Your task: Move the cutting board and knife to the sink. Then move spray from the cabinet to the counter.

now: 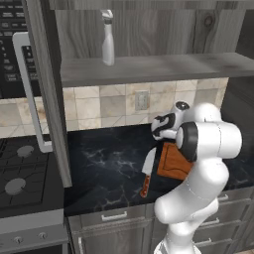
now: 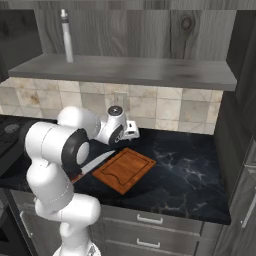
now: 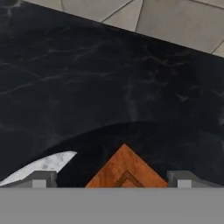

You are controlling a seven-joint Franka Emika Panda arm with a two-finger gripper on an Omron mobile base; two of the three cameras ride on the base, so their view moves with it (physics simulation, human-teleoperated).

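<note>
The reddish-brown cutting board [image 2: 125, 169] lies flat on the black counter [image 2: 185, 175], one corner [image 3: 124, 170] showing between my fingertips in the hand view. Beside it on the left lies the knife [image 1: 148, 173], its silver blade [image 3: 46, 162] angled toward the board. My gripper [image 3: 111, 179] hovers above the board's back corner, open and holding nothing; the hand [image 2: 129, 131] sits near the backsplash. The pale spray [image 1: 107, 39] stands upright on the shelf of the open cabinet [image 1: 149, 67]. The sink is out of view.
The cabinet's open door [image 1: 47, 99] with its white bar handle [image 1: 27, 94] hangs over the counter's left end. A stove [image 1: 20, 173] lies left of it, below the black microwave [image 1: 10, 49]. An outlet [image 1: 142, 100] sits in the tiled backsplash. Drawers [image 2: 150, 220] run below.
</note>
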